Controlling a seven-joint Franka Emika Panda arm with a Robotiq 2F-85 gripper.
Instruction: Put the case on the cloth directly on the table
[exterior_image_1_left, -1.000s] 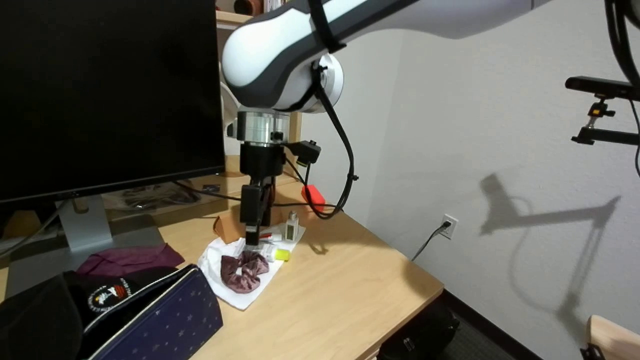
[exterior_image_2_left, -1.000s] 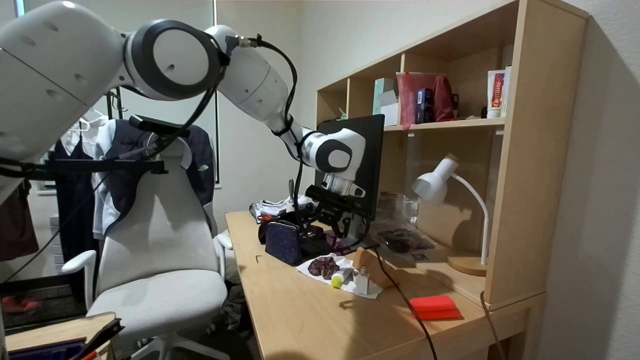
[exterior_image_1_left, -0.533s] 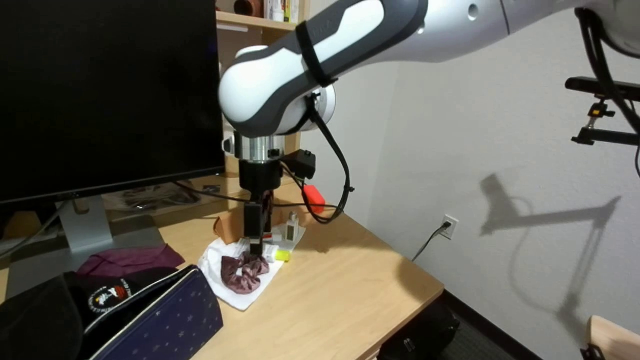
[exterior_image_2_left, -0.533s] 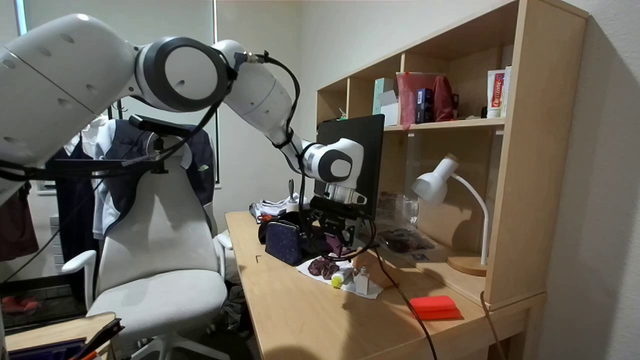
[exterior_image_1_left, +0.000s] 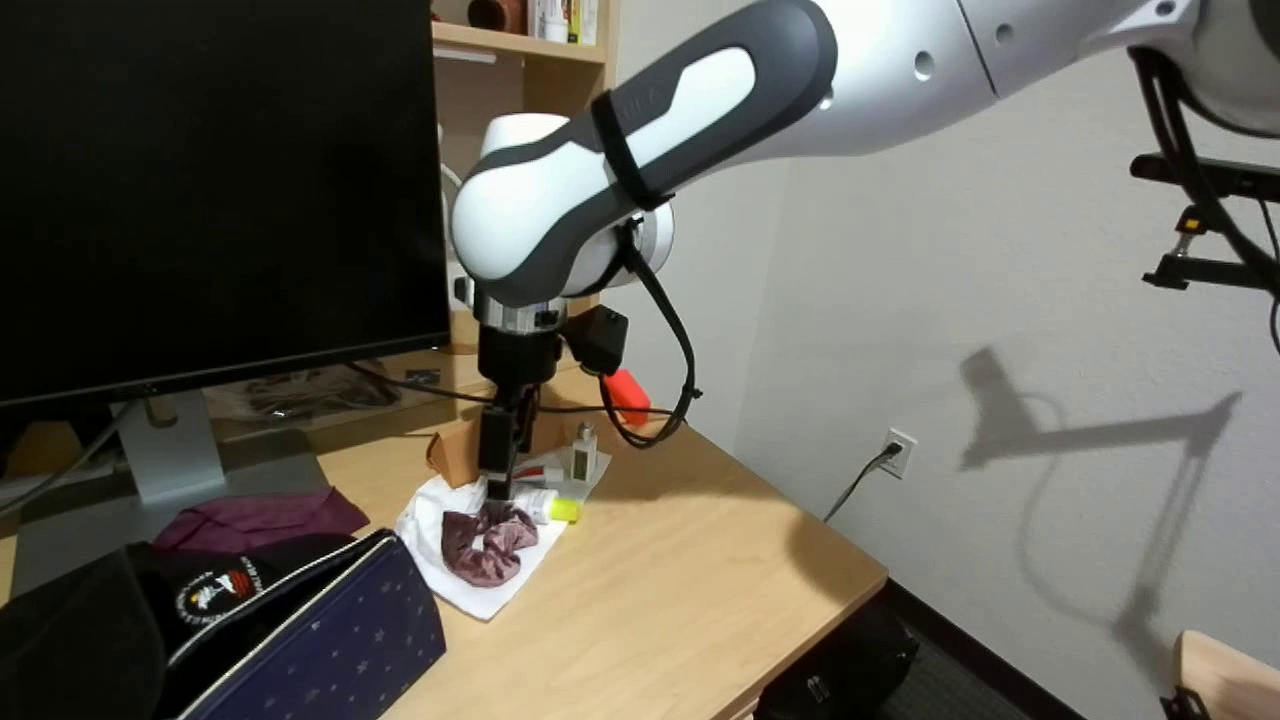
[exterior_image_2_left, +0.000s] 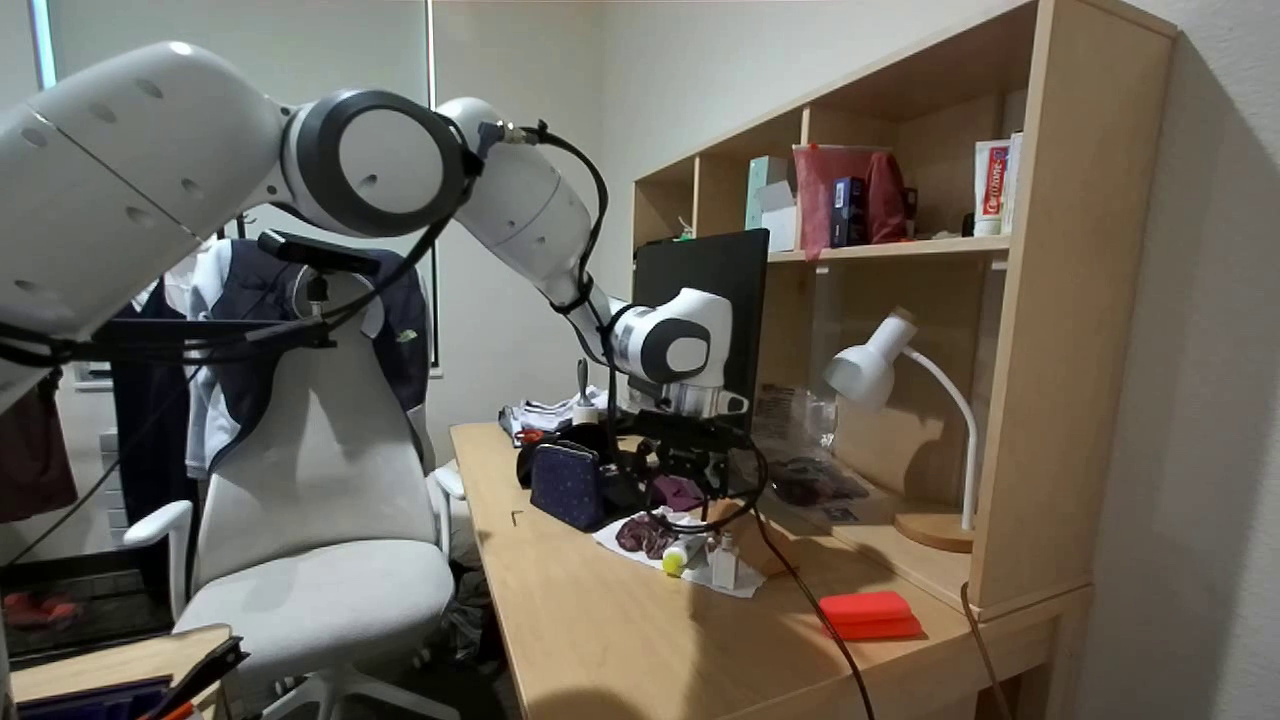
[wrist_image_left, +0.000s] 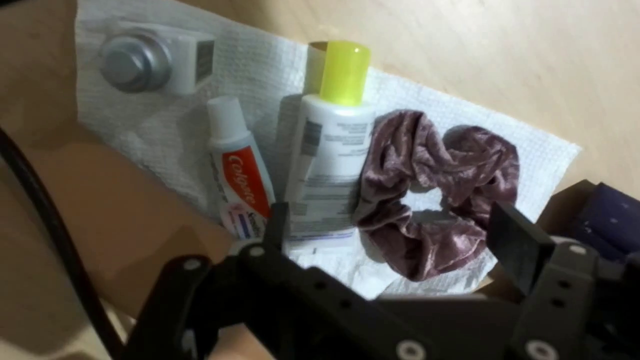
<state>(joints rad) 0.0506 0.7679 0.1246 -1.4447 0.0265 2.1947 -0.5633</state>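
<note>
Navy pouch (exterior_image_1_left: 345, 630) gapes, dark inside, beside the white cloth (exterior_image_1_left: 425, 530).

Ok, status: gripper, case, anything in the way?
Gripper open, nothing held, above the white cloth. Tan-brown case at the cloth's edge, ungripped. Scrunchie and yellow-capped bottle below the gripper.

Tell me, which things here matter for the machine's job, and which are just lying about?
For the job:
brown case
white cloth
wooden table
open pincer

Just lying about:
scrunchie
yellow-capped bottle
toothpaste tube
silver-capped bottle
starry pouch
purple cloth
red object
</note>
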